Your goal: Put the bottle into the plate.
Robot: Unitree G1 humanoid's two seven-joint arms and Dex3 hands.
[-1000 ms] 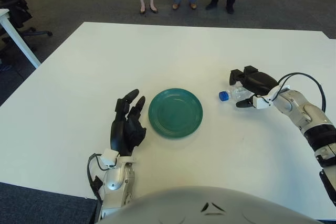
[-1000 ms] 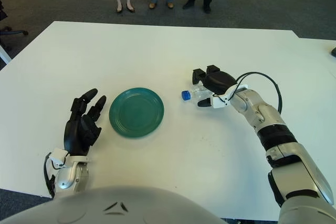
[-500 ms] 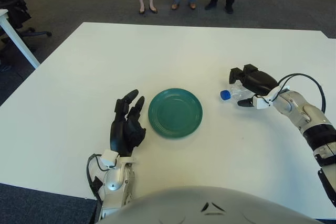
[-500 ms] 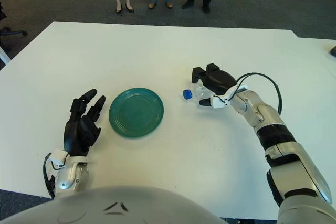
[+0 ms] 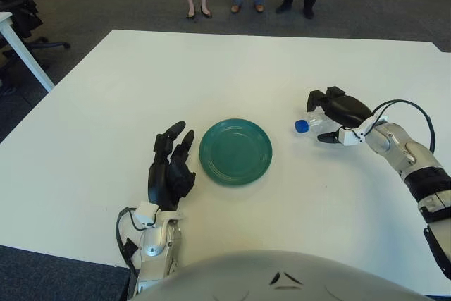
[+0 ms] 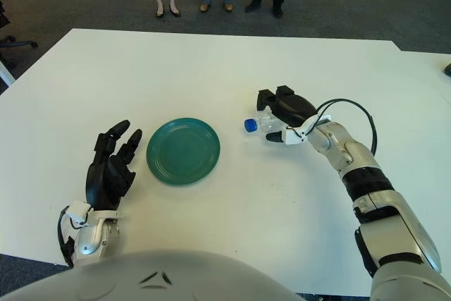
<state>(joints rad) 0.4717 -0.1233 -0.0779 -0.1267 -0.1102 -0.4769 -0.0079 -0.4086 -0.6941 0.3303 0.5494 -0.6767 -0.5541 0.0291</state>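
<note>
With the right hand (image 5: 337,116) closed around the bottle (image 5: 310,125) toward the table's (image 5: 106,103) right edge, the grasp looked made, so carrying it left over the green plate (image 5: 235,151) seemed next, while the open left hand (image 5: 171,167) idled beside the plate's left rim.

head stereo pair | facing forward-down | both share table (image 5: 106,103), slightly offset
</note>
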